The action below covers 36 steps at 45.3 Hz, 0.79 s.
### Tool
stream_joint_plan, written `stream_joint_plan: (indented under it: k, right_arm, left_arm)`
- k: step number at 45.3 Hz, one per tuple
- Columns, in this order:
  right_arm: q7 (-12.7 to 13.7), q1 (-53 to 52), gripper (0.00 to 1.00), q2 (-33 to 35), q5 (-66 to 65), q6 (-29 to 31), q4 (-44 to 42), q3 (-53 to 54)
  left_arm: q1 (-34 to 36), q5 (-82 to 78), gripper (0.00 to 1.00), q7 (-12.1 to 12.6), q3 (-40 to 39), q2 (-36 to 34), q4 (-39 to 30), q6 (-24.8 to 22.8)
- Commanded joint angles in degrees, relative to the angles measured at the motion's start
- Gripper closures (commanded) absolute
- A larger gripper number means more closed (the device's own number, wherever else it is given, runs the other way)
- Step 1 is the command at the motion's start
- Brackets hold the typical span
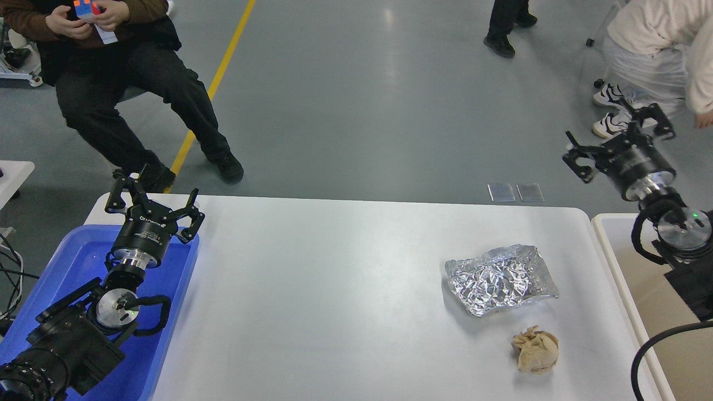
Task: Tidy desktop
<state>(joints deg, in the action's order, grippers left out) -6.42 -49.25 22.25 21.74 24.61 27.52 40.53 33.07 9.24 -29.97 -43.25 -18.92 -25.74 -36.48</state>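
The white desktop (334, 289) fills the middle of the head view. A crumpled sheet of silver foil (500, 279) lies on its right part. A crumpled beige paper ball (535, 349) lies just in front of the foil, near the right front edge. My left gripper (154, 199) is open and empty, raised over the far end of the blue tray at the desktop's left edge. My right gripper (618, 136) is open and empty, held beyond the desktop's far right corner, well away from the foil and the paper.
A blue plastic tray (172, 289) sits at the left under my left arm. A beige open bin (624, 278) stands at the right edge under my right arm. People sit and stand on the floor beyond the table. Two small clear plates (516, 192) lie on the floor.
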Motion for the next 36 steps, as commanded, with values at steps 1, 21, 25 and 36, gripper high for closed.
stream_joint_plan:
  k: [1, 21, 25, 36]
  right_arm:
    - [-2.28, -1.03, 0.00, -10.29, -0.38, -0.27, 2.63, 0.08]
    - [-4.48, 1.43, 0.00, -21.28, -0.29, 0.35, -0.80, -0.01]
    - [-4.48, 2.22, 0.00, -21.46, -0.38, 0.44, -0.71, -0.01]
    - [-4.56, 5.30, 0.00, -21.72, -0.29, 0.87, -0.54, -0.36]
  left_arm:
    - [-0.02, -0.01, 0.00, 0.00, 0.00, 0.03, -0.01, -0.09]
    - [-0.02, -0.01, 0.00, 0.00, 0.00, 0.03, -0.01, -0.09]
    - [0.06, -0.01, 0.00, 0.00, 0.00, 0.03, -0.01, -0.09]
    - [0.06, -0.01, 0.00, 0.00, 0.00, 0.03, -0.01, -0.09]
